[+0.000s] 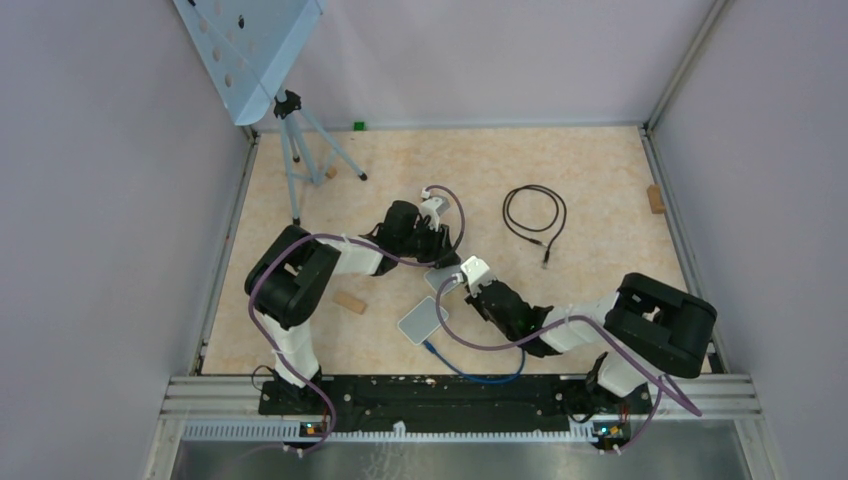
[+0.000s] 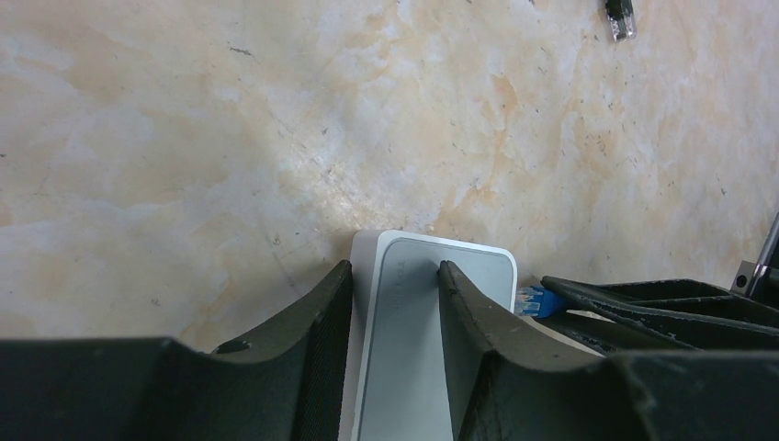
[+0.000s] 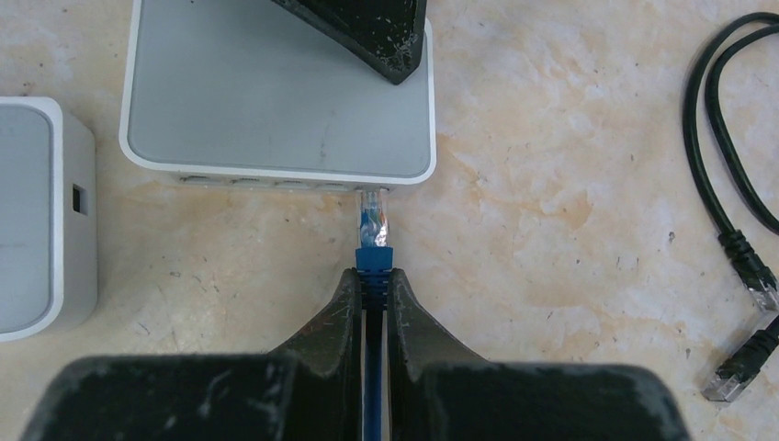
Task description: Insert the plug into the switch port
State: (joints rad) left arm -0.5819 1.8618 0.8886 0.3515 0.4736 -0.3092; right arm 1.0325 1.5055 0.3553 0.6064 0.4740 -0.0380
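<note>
Where the beige surface (image 1: 620,250) carries the work, the white switch (image 3: 276,92) lies near its middle. A second white box (image 3: 37,211) sits just beside it, and a black cable (image 3: 742,259) lies well apart. The left jaws stand part open astride one edge of the switch: one finger (image 2: 317,331) sits against its side, the other (image 2: 468,331) rests on its top face. The right jaws are closed tight on the blue boot of the plug (image 3: 373,225). The plug projects just ahead of those jaws, its clear tip meeting the port row on the switch's facing side. Whether the tip has entered a port cannot be told.
</note>
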